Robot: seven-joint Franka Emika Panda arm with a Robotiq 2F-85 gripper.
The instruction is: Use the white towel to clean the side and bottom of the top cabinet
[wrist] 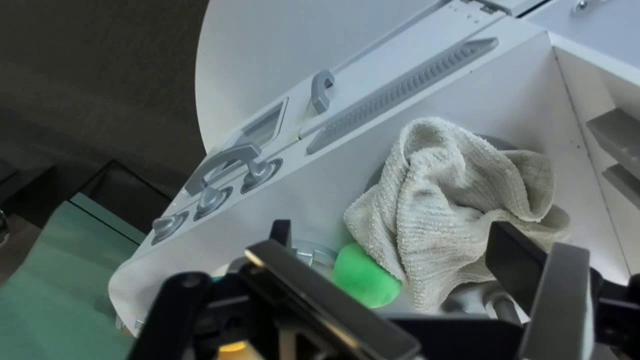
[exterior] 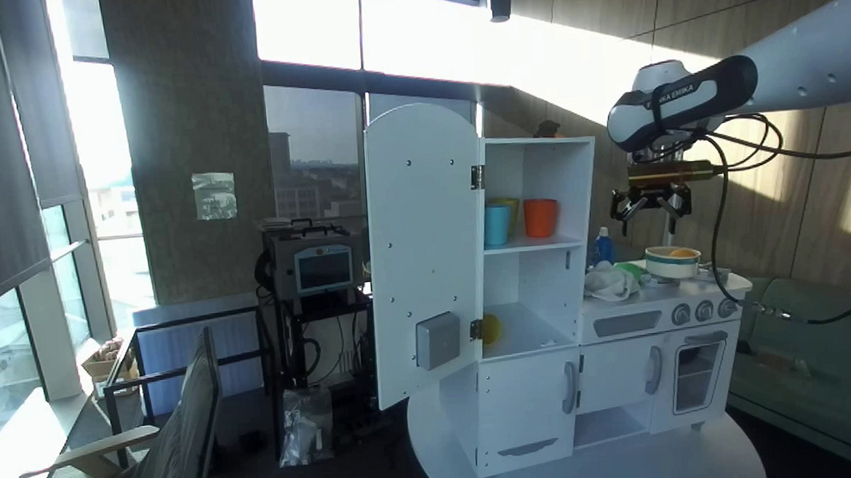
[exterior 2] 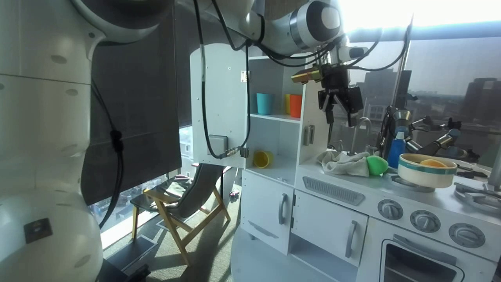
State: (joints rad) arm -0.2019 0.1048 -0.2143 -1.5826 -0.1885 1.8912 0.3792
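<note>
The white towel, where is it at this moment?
In both exterior views, the white towel lies crumpled on the counter, right of the tall cabinet and left of the green object.

White towel (wrist: pixel 450 210) lies crumpled beside open cabinet (exterior: pixel 544 284).

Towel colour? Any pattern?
Off-white, ribbed texture, no printed pattern visible; the towel shows best in the wrist view.

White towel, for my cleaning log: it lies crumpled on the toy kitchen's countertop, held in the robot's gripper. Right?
Not held: both exterior views show the gripper open above the white towel, apart from it. The towel does lie crumpled on the countertop.
</note>
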